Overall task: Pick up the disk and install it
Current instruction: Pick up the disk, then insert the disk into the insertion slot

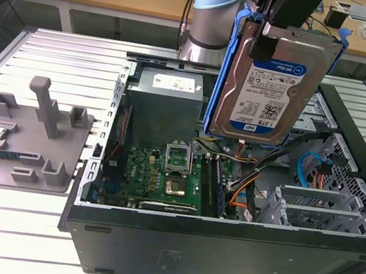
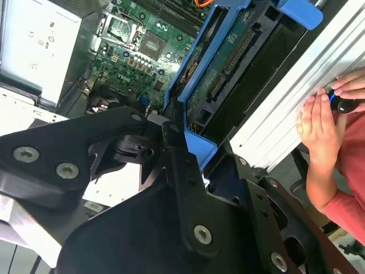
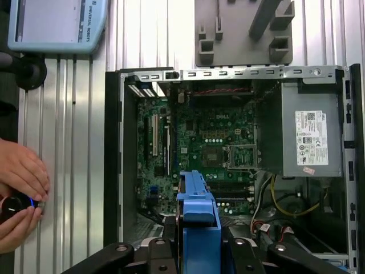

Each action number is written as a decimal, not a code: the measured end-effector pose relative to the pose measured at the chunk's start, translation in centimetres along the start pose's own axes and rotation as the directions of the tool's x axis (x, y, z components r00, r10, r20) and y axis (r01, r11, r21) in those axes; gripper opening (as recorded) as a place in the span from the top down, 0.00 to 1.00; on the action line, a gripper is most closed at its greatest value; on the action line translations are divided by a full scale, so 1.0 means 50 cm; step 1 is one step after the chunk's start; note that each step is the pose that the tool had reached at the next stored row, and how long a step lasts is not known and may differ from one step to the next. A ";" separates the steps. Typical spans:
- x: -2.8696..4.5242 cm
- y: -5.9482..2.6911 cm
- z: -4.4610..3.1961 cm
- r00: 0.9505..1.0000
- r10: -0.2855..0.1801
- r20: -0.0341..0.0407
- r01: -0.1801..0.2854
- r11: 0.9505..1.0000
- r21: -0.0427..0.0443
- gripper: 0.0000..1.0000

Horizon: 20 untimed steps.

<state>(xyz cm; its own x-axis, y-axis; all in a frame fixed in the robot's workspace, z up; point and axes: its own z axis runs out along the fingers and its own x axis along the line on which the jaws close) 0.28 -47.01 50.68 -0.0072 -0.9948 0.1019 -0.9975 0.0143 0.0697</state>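
Observation:
The disk (image 1: 268, 88), a silver hard drive with a white-and-blue label and a blue frame, hangs upright in the air above the open computer case (image 1: 219, 256). My gripper (image 1: 275, 36) is shut on its upper edge from above. In the second wrist view the disk's blue frame (image 2: 191, 85) and green circuit-board side run away from my black fingers (image 2: 182, 171). The first wrist view looks down along the disk's blue edge (image 3: 198, 208), held in my gripper (image 3: 197, 251), over the motherboard (image 3: 217, 142).
Inside the case are a grey power supply (image 1: 165, 102), the motherboard (image 1: 163, 172), loose cables (image 1: 245, 183) and metal drive bays (image 1: 318, 209). A grey fixture plate (image 1: 24, 142) lies on the exterior view's left. A person's hands (image 3: 20, 182) rest on the ribbed table beside the case.

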 end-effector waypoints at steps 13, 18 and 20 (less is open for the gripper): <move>0.000 0.000 0.000 1.000 -0.002 0.002 0.002 1.000 0.002 0.64; 0.013 0.000 0.001 1.000 -0.002 0.012 0.002 1.000 0.011 0.64; 0.019 0.000 0.002 1.000 -0.002 0.019 0.002 1.000 0.015 0.64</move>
<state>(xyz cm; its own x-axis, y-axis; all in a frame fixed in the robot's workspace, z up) 0.28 -47.97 50.69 -0.0063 -0.9965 0.0831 -0.9984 0.0109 0.0550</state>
